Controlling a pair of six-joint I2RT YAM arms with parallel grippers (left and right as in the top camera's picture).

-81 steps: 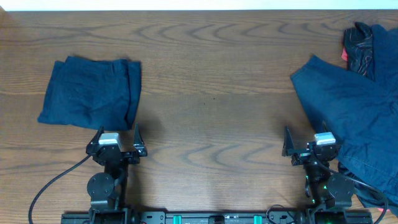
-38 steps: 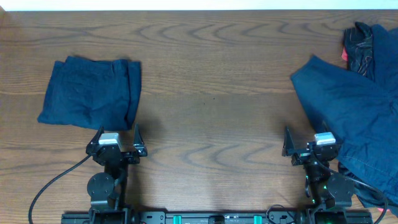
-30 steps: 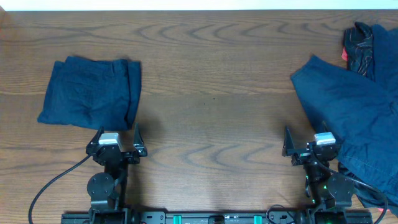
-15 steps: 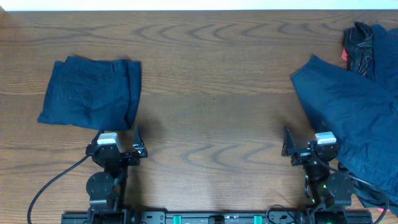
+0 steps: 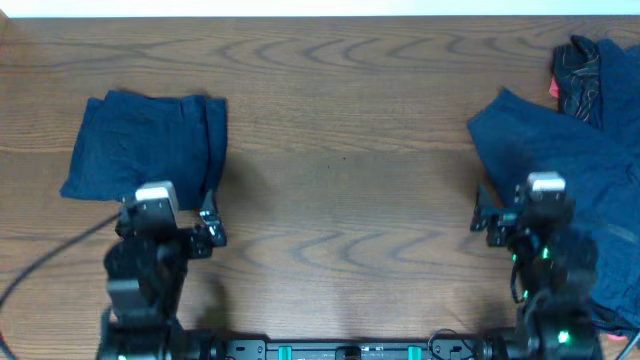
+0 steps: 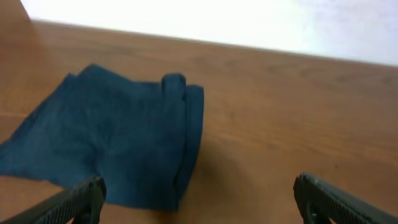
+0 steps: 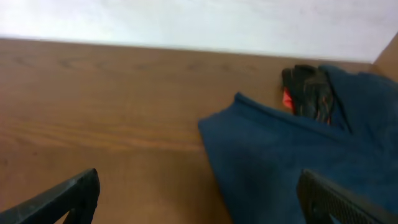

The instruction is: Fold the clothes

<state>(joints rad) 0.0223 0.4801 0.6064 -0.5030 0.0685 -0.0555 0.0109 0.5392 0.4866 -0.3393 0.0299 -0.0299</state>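
A folded dark blue garment (image 5: 145, 150) lies at the left of the table; it also shows in the left wrist view (image 6: 112, 143). A large unfolded dark blue garment (image 5: 565, 170) is spread at the right; it also shows in the right wrist view (image 7: 292, 162). A dark garment with a red patch (image 5: 585, 65) lies bunched at the far right corner and shows in the right wrist view (image 7: 308, 90). My left gripper (image 5: 165, 215) is open and empty, just in front of the folded garment. My right gripper (image 5: 520, 215) is open and empty at the unfolded garment's left edge.
The brown wooden table (image 5: 340, 140) runs between the two garments. A white wall lies beyond the table's far edge (image 6: 249, 18). The arm bases stand along the front edge.
Both arms have risen from their rest pose and moved forward toward the garments; the grippers now sit farther up the table. The garments have not moved.
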